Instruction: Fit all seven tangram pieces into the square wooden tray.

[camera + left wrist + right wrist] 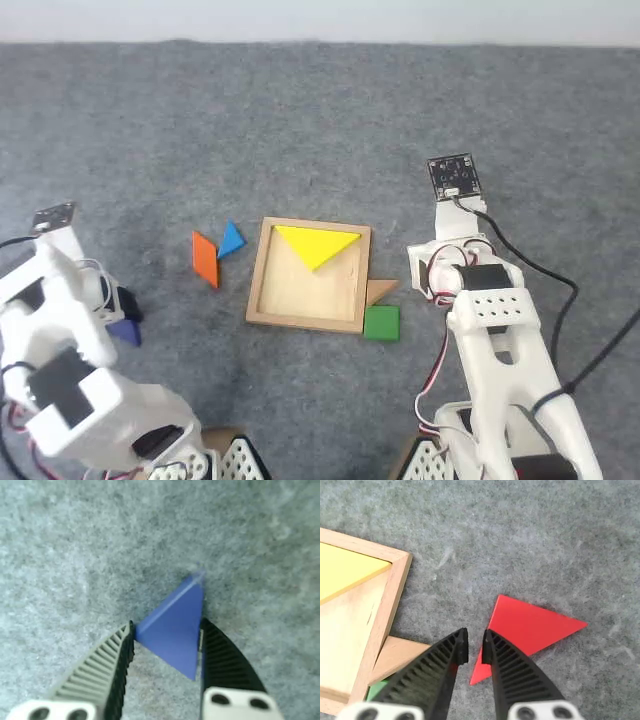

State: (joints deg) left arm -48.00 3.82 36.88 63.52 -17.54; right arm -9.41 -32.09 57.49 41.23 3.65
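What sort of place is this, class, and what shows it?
Probably a robot practice bench: a grey felt-covered table, a square wooden tray holding a yellow triangle, and the left gripper clamped on a blue triangle.

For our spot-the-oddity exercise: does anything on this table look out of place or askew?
Nothing looks spilled or damaged. One oddity: the plain wooden triangle lies outside the tray, pressed against its right wall next to the green square. It matches the tray's wood, so it is easy to overlook.
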